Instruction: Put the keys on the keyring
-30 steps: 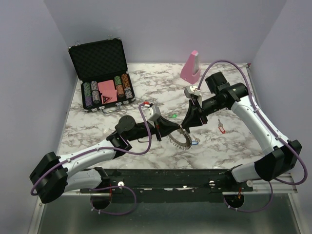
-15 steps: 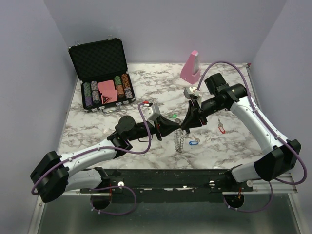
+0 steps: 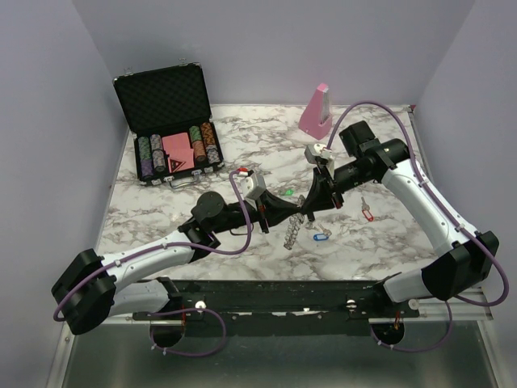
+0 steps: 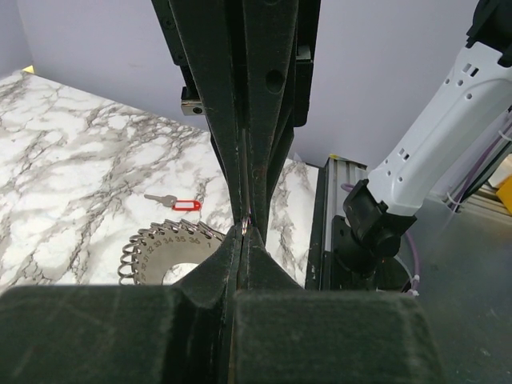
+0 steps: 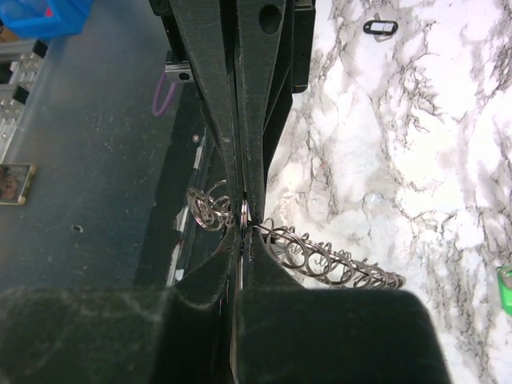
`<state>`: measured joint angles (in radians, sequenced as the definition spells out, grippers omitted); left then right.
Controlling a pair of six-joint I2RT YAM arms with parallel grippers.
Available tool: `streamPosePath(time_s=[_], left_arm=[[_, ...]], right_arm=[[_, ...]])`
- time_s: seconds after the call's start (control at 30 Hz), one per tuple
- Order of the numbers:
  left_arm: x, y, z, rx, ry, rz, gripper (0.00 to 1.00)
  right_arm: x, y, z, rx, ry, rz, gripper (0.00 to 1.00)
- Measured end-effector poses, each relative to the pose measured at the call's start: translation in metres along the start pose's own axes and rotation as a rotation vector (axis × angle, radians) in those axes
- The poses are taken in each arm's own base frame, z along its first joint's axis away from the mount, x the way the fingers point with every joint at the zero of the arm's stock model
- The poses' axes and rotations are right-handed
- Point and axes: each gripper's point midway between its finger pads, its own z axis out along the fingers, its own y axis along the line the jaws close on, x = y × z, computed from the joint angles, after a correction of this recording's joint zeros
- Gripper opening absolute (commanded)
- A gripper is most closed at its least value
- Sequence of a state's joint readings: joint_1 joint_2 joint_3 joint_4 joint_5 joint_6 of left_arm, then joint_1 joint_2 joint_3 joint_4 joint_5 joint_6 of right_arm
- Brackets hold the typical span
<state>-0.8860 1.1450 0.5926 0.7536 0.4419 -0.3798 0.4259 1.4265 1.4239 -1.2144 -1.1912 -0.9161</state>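
Observation:
The grey keyring (image 3: 292,233) hangs tilted, almost edge-on, above the table's middle, between my two grippers. My left gripper (image 3: 296,212) and right gripper (image 3: 304,211) meet tip to tip, both shut on its rim. The left wrist view shows the ring's numbered face (image 4: 164,250) left of the shut left gripper (image 4: 244,230). The right wrist view shows the right gripper (image 5: 243,214) clamped on one of the rim loops (image 5: 336,260). A blue-tagged key (image 3: 320,237), a green one (image 3: 288,192) and a red one (image 3: 368,215) (image 4: 180,204) lie loose on the marble. A black tag (image 5: 380,26) lies farther off.
An open black case of poker chips (image 3: 174,133) stands at the back left. A pink wedge block (image 3: 317,111) stands at the back, right of centre. The black rail (image 3: 283,295) runs along the table's near edge.
The keyring has been turned from lying nearly flat to almost edge-on and its lower end has swung left between the grippers. The blue key now lies uncovered on the table.

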Motion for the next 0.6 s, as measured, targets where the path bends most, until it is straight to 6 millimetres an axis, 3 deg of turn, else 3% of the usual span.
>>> streamPosePath(time_s=[0.1, 0.27, 0.6], left_arm=[[0.000, 0.000, 0.000, 0.000, 0.000, -0.003, 0.01], [0.000, 0.000, 0.000, 0.000, 0.000, -0.011, 0.33], [-0.007, -0.007, -0.012, 0.025, 0.019, 0.009, 0.66]], right_arm=[[0.000, 0.000, 0.000, 0.001, 0.000, 0.001, 0.00], [0.000, 0.000, 0.000, 0.002, 0.000, 0.005, 0.00], [0.005, -0.005, -0.001, 0.026, 0.027, -0.002, 0.00]])
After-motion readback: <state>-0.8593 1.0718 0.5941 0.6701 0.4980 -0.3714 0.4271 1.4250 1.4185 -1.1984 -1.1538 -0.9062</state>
